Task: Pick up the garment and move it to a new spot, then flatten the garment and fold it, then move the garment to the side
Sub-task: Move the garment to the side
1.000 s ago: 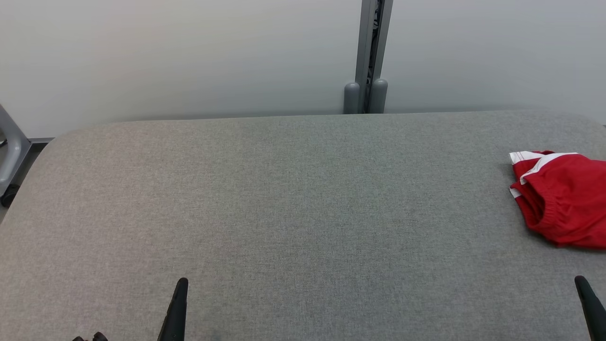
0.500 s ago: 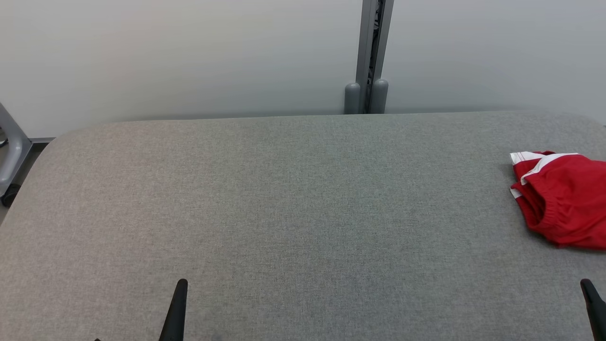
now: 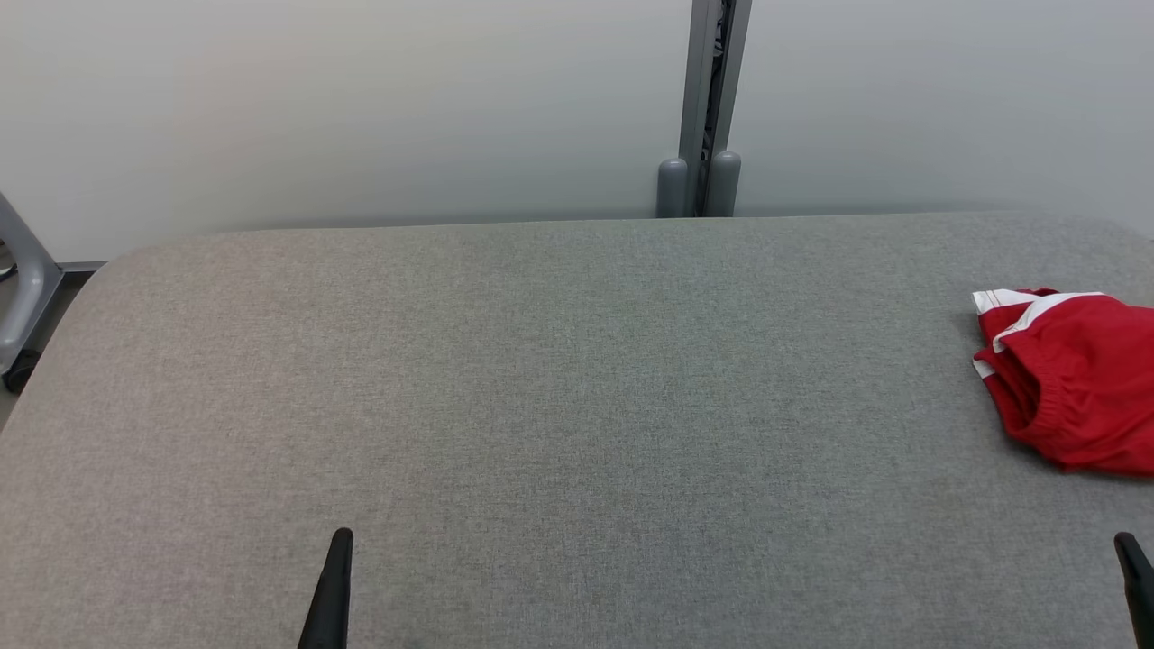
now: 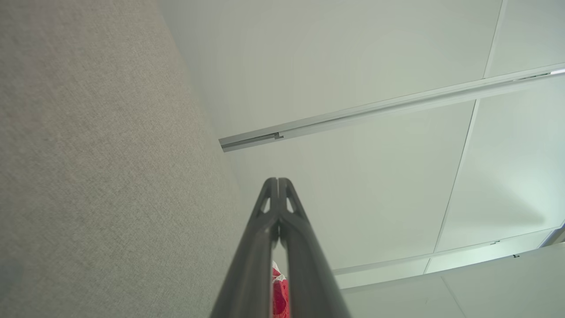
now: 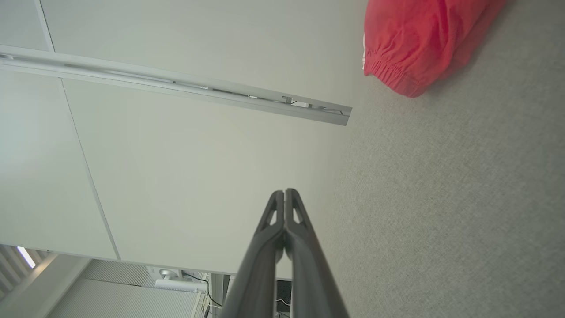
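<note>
The red garment with white stripes and an elastic hem (image 3: pixel 1073 379) is seen in the head view at the far right of the grey fabric-covered table (image 3: pixel 541 388), partly cut off by the picture's right edge. It is bunched into a compact heap; it may be loosely doubled over, though this cannot be made out for certain. The wide middle of the table is bare. One dark finger of the left gripper (image 3: pixel 329 590) is seen at the near edge, left of centre, and the tip of the right gripper (image 3: pixel 1138 581) at the near right corner, near the garment but apart from it. A grey upright post (image 3: pixel 703 108) is set against the pale wall (image 3: pixel 361 108) at the far side.

In the left wrist view, the two fingers are pressed together with no gap at the tips, and nothing is held. A sliver of red cloth is glimpsed behind them.

In the right wrist view, the fingers are likewise drawn tight together and empty, and the garment (image 5: pixel 415 39) is seen further along the table, clear of them.

The step in hand cannot be settled. A heap waiting at the table's side to be lifted would look like this, and so would a garment folded and set aside. No next move is therefore named.
</note>
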